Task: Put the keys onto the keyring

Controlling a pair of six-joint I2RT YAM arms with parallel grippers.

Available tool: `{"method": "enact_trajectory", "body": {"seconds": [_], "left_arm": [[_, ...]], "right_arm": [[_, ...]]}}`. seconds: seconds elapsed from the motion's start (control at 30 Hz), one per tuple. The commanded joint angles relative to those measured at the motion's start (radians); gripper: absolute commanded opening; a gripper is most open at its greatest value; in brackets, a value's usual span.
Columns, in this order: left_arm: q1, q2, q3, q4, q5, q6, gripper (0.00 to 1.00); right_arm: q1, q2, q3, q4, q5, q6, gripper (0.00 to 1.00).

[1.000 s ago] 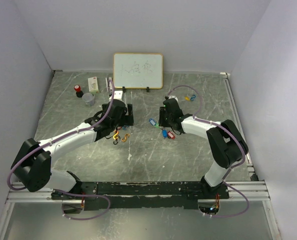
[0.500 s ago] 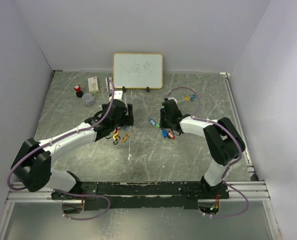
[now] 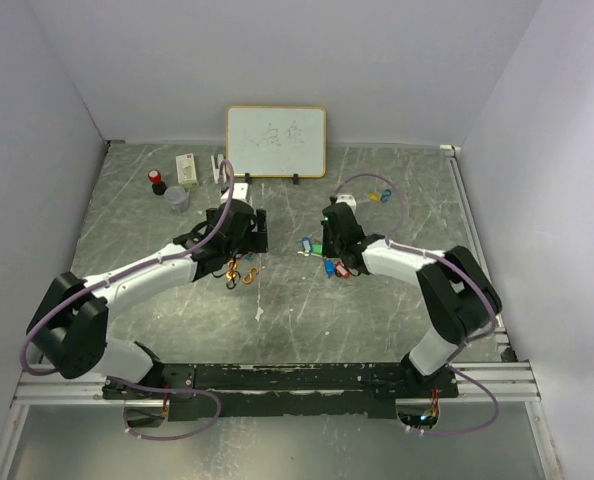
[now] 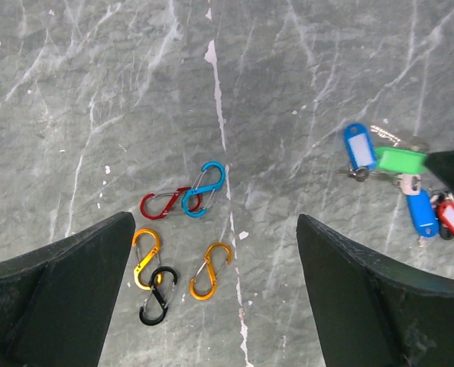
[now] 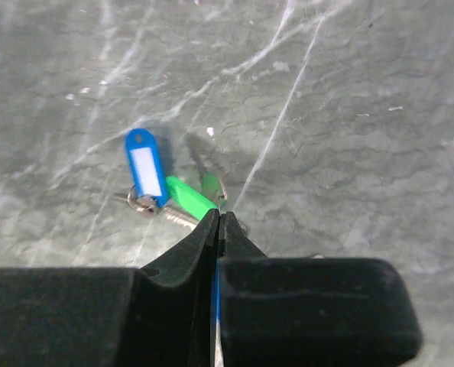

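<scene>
Grey marbled table (image 3: 377, 310), white dry-erase board (image 3: 276, 141) propped at its back edge. Left gripper (image 4: 215, 229) wide open, hovering over coloured S-shaped metal clips (image 4: 202, 189). Right gripper (image 5: 219, 218) fully closed, tips down at the keys (image 4: 401, 159); cannot tell if anything is pinched. Small translucent cup (image 3: 176, 197) back left, contents cannot tell. Keys lie mid-table, right of the clips: flat plastic tags on metal loops, two blue, one green, one red, bunched together; blue and red show white label windows.
</scene>
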Motion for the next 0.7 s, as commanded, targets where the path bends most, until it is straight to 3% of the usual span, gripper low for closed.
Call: {"method": "enact_trajectory", "body": {"seconds": [0.0, 0.3, 0.67], "left_arm": [[0.001, 0.054, 0.053, -0.033, -0.038, 0.026, 0.98], [0.006, 0.085, 0.091, -0.105, -0.031, 0.044, 0.97], [-0.055, 0.071, -0.004, -0.026, 0.129, 0.134, 0.92]], "right_arm": [[0.053, -0.158, -0.04, 0.047, 0.147, -0.032, 0.0], [0.081, -0.293, -0.019, -0.012, 0.15, -0.048, 0.0], [0.098, -0.354, -0.037, -0.025, 0.136, -0.058, 0.0]]}}
